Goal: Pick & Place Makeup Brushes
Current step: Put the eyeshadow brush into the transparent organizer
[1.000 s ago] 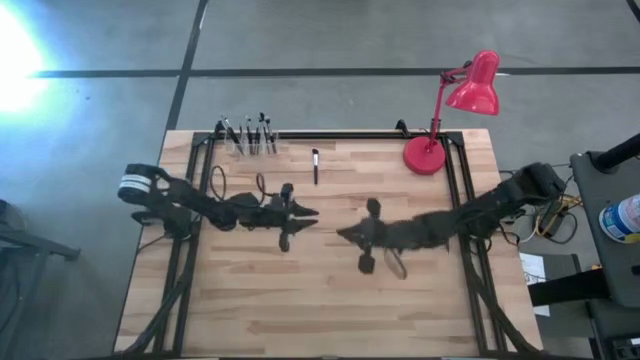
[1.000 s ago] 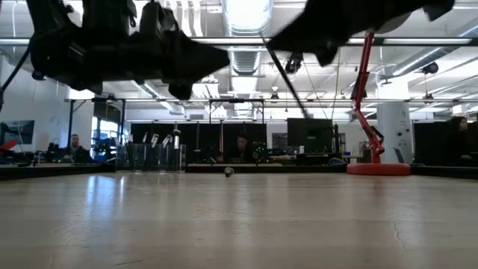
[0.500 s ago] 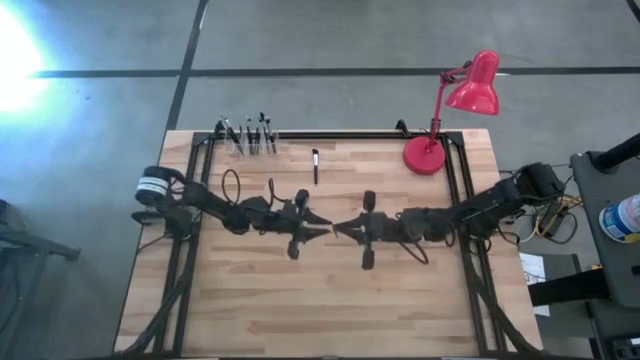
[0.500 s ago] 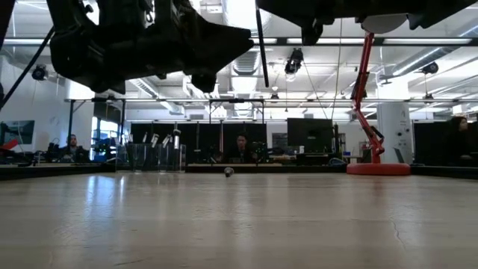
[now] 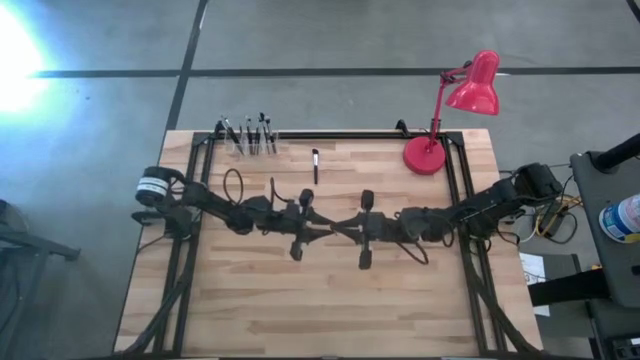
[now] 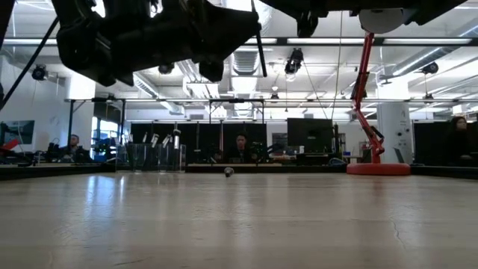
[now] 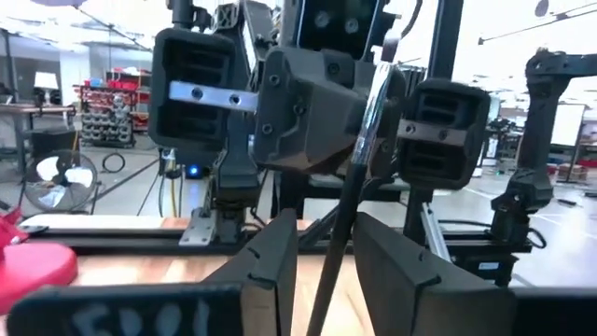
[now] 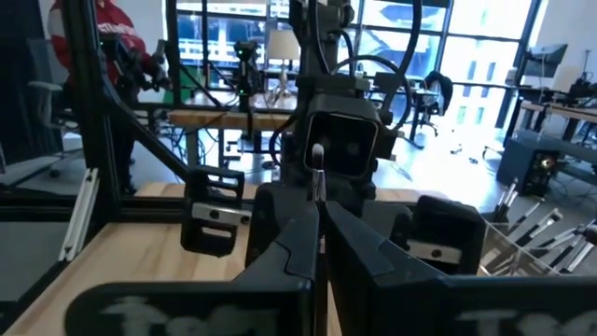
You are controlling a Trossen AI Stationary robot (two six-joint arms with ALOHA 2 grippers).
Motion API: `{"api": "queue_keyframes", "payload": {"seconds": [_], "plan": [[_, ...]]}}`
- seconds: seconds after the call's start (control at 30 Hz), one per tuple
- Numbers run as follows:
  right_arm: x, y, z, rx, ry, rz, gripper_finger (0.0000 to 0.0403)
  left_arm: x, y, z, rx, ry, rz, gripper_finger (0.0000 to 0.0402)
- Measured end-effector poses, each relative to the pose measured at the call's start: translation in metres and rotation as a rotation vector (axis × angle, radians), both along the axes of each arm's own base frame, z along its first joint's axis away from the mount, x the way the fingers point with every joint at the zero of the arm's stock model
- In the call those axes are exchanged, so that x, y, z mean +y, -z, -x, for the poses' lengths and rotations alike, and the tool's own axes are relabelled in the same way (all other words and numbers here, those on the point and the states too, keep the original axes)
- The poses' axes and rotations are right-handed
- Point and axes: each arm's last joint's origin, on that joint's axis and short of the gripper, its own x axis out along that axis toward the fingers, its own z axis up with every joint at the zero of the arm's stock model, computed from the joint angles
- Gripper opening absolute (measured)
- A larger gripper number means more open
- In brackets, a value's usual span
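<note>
both end effectors meet mid-table: right end effector (image 8: 317, 245) clamps a makeup brush (image 7: 347, 187); left end effector (image 7: 326, 257) is apart around it.

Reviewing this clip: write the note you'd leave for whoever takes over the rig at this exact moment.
Right gripper: shut on one makeup brush, held in the air over mid-table.
Left gripper: open, facing the right one, fingers either side of that brush but not closed on it.
Other brushes: several stand in the clear holder at the table's far edge; one loose brush lies on the table near it.
Done: one brush lifted and brought to the handover point.
Left: close the left gripper, release the right, place that brush, probably in the holder, then fetch the loose one.
</note>
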Motion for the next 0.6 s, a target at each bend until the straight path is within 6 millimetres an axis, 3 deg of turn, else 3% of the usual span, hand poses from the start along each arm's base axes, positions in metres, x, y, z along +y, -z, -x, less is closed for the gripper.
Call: {"api": "queue_keyframes", "payload": {"seconds": [0.2,0.4,0.6], "plan": [[0.000,0.000,0.000,-0.001,0.000,0.007,0.0013,-0.001,-0.006,-0.004,-0.023,0.018,-0.027,0.0085],[-0.001,0.000,0.000,0.003,0.040,-0.023,0.0013,0.002,-0.007,-0.003,-0.013,-0.070,-0.028,0.0014],[-0.007,0.003,0.003,0.062,0.189,0.022,0.0013,0.009,-0.014,0.001,0.048,-0.203,-0.058,0.0011]]}}
